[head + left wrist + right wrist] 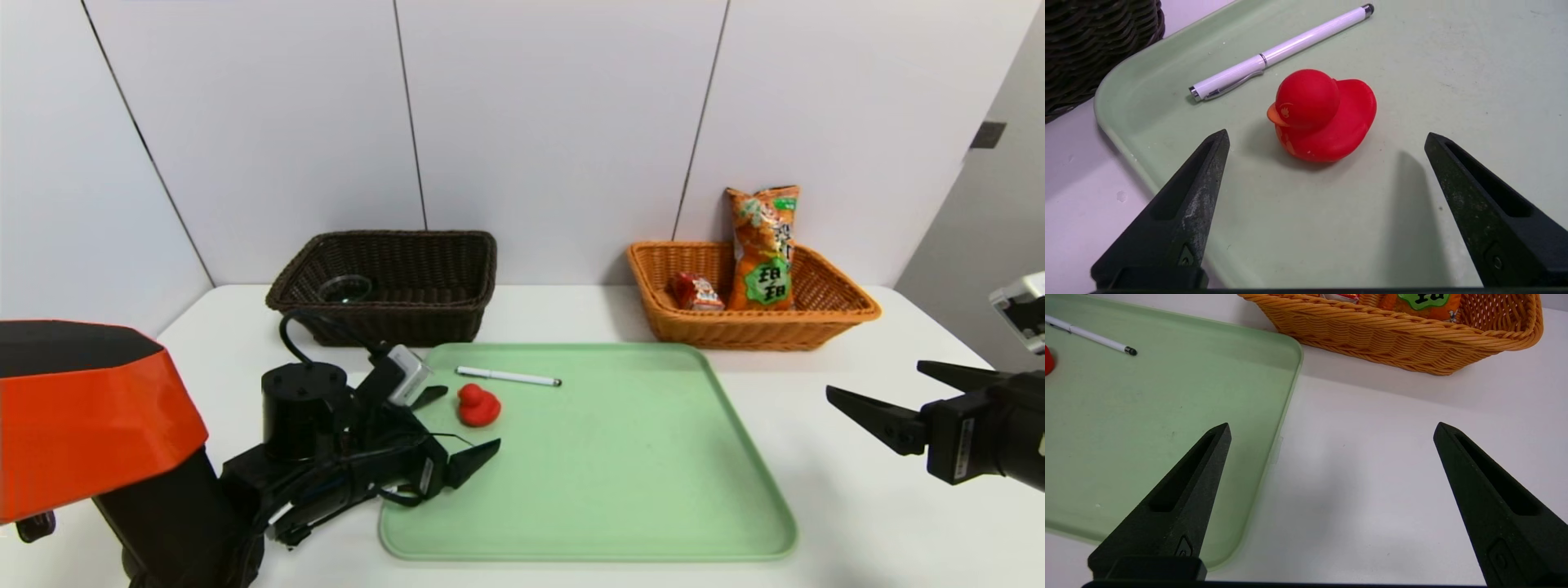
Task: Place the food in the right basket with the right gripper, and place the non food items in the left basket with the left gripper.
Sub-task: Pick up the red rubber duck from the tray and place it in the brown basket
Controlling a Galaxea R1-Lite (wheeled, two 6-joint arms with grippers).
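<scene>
Dark brown basket [392, 320]: back left of counter [604, 317]; clear cup [344, 288] inside, probably rigid, slick.
Left end effector [473, 425]: low over tray's left side, spread wide, nothing pinched; duck ahead of the tips.
Red duck [1323, 118]: upright on green tray [604, 547]; likely light, rubbery, some give. Take the body across its flanks, below the head.
White pen [510, 376]: on tray, just behind duck; thin, stiff, apt to roll. Pinch mid-barrel.
Orange basket [735, 333]: back right; red carton [696, 292] and snack bag [763, 249] inside, bag upright, likely crushable.
Right end effector [873, 390]: idle, right of tray, spread, empty.
</scene>
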